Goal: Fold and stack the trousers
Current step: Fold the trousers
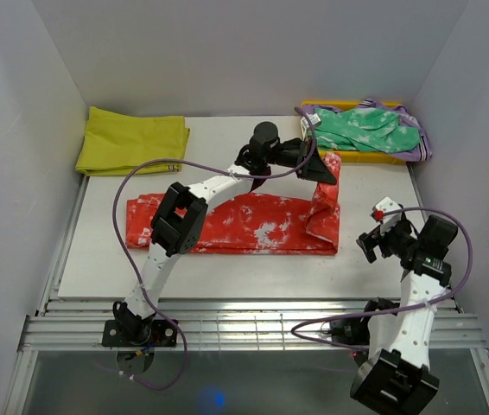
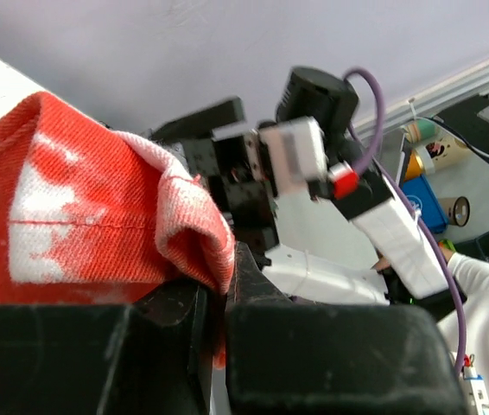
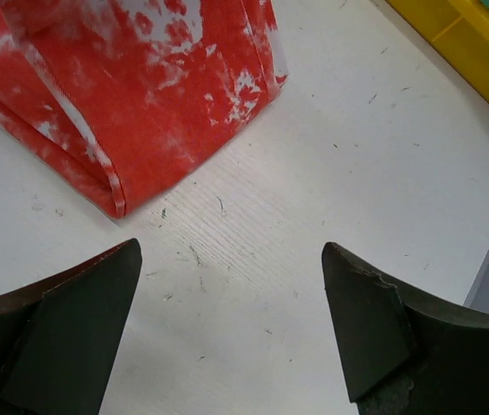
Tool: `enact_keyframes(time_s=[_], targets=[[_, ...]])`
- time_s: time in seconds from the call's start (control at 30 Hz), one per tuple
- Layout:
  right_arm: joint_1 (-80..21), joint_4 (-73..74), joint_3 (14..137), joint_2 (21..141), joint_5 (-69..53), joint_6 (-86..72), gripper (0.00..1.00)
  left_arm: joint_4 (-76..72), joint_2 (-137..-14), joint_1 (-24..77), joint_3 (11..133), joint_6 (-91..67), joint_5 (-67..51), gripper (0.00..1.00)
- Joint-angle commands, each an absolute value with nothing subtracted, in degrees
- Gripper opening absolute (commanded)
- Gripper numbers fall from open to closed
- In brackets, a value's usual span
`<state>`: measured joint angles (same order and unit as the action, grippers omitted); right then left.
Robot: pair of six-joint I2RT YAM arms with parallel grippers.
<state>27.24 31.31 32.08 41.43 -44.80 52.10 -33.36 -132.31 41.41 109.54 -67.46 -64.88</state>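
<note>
top external view: the big flat white table [image 1: 227, 264] holds the long soft red-orange trousers with white blotches [image 1: 253, 226]. they lie across the middle from 9 o'clock to 3 o'clock, and the end at 2 o'clock is lifted up. at 1 o'clock sits a yellow plastic bin [image 1: 367, 157] with a green blotchy cloth garment [image 1: 365, 130] in it. the left gripper [image 1: 315, 169] is clamped on the lifted end. the left wrist view shows only a thin bit of cloth in its bite. the right gripper [image 1: 372, 240] is at 4 o'clock near the fold, spread wide and holding nothing.

the small bite may slip, so the end could flop down crooked. nothing presses the rest down, so a pull may drag and bunch it all. the raised end could also snag the bin.
</note>
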Motion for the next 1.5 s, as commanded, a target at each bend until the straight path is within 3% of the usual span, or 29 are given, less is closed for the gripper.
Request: enact_keyframes(time_s=[0.0,0.3,0.5,0.77,1.03,1.2,1.37,1.47], targets=[[27.2,28.5,27.6,36.8,-46.1,57.7,0.90,-38.1,-133.8,41.8,114.1,-69.8,-62.5,0.00],[24.0,13.5,18.1,36.4,-50.0,48.1,0.90,-37.3,-133.9,42.4,117.9,-73.2,-57.2,0.00],[16.5,-1.7,8.9,28.5,-46.9,43.2,0.90,-36.9,-133.7,44.7,122.6,-75.6,-54.4,0.00],[3.6,-11.7,5.6,25.0,-27.6,37.9,0.90,-36.7,-134.4,45.4,121.7,-76.3,-52.5,0.00],[-3.7,-22.6,8.0,40.8,-15.4,36.8,0.90,-36.7,-135.9,46.0,122.3,-77.0,-51.2,0.00],[-6.5,-26.0,7.3,42.6,-7.0,38.1,0.90,-36.7,-135.3,45.9,121.6,-76.8,-51.5,0.00],[-6.4,-19.9,7.3,39.1,2.5,40.9,1.00,-36.1,-133.7,44.7,118.2,-76.9,-51.9,0.00],[-6.4,-15.2,6.2,34.5,2.6,42.7,0.85,-36.0,-131.6,43.9,113.2,-76.7,-52.9,0.00]])
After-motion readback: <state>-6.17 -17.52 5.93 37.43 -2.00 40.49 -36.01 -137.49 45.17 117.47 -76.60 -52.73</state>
